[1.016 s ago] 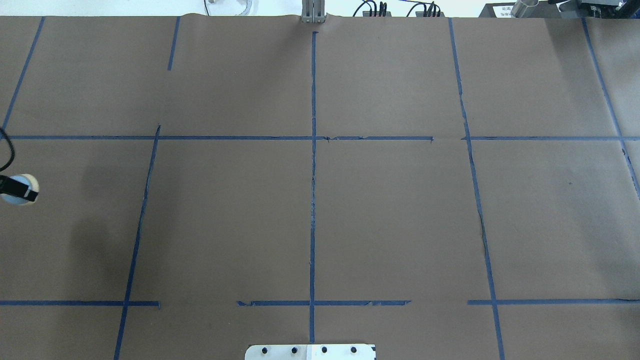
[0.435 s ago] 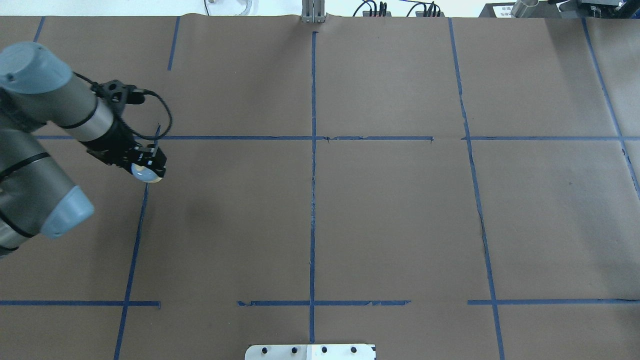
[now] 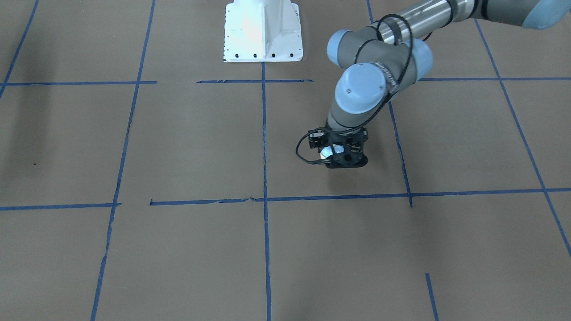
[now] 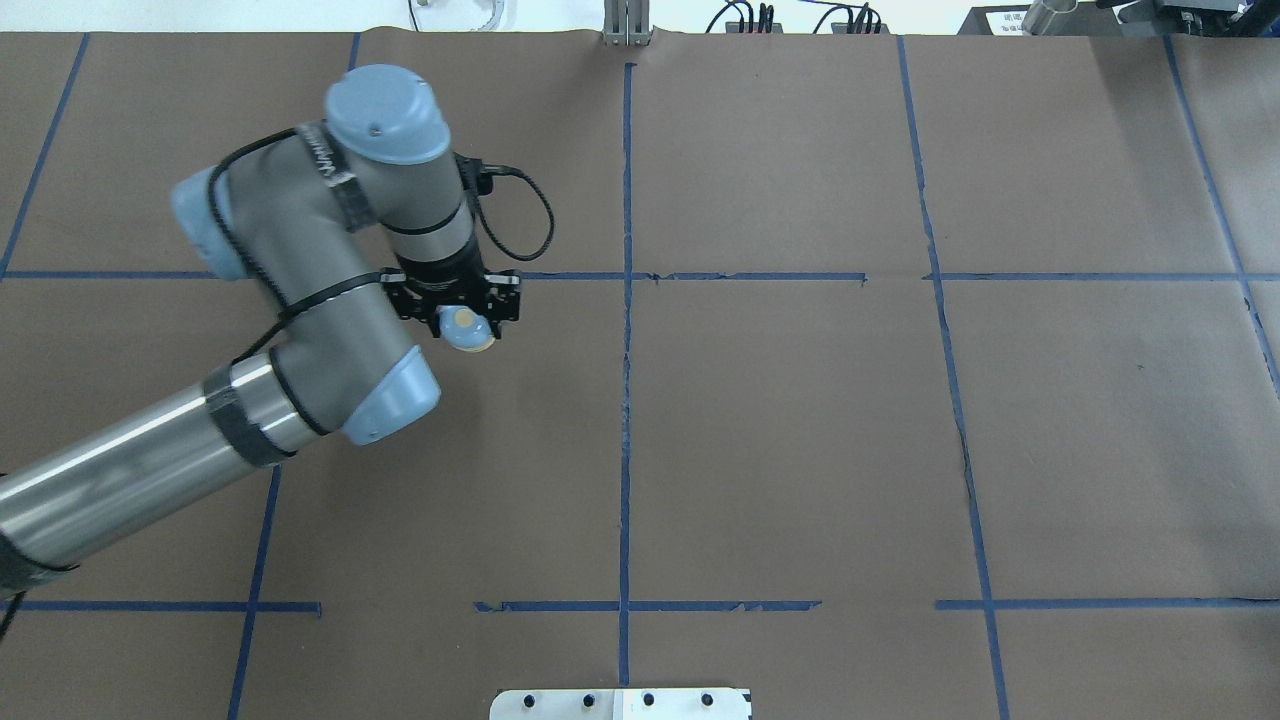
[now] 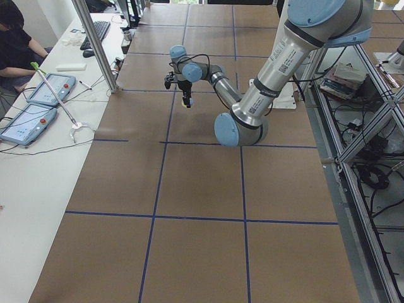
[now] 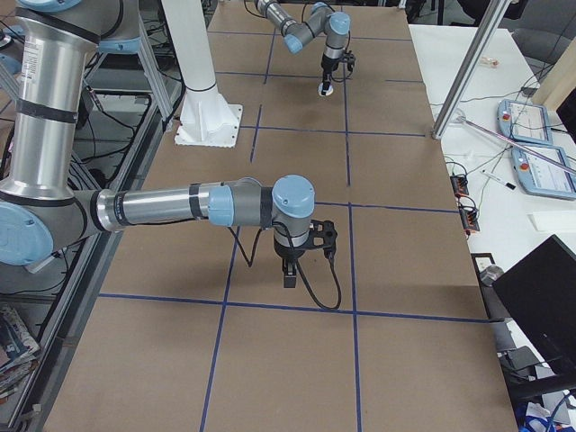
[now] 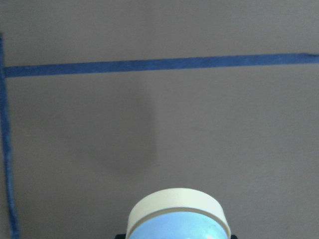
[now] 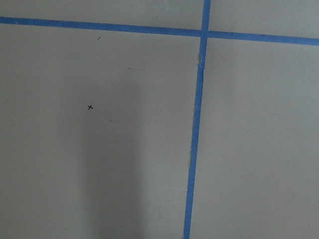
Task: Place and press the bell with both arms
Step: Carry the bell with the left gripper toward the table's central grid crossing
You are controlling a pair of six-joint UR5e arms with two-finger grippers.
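The light-blue bell with its cream button on top is held in my left gripper, just above the brown paper and left of the centre tape line. The front view shows the bell beside the black gripper body. In the left wrist view the bell fills the bottom edge, its cream base ring toward the paper and its shadow below. My right gripper shows only in the exterior right view, low over the paper. I cannot tell whether it is open or shut.
The brown paper carries a grid of blue tape lines. The white bolted pedestal stands at the robot's edge. A small x mark lies on the right. A side bench with tablets and an operator lies beyond the far edge.
My left arm has swung in from the table's left edge toward the centre, carrying the bell. Its elbow and forearm now lie over the left half of the table.
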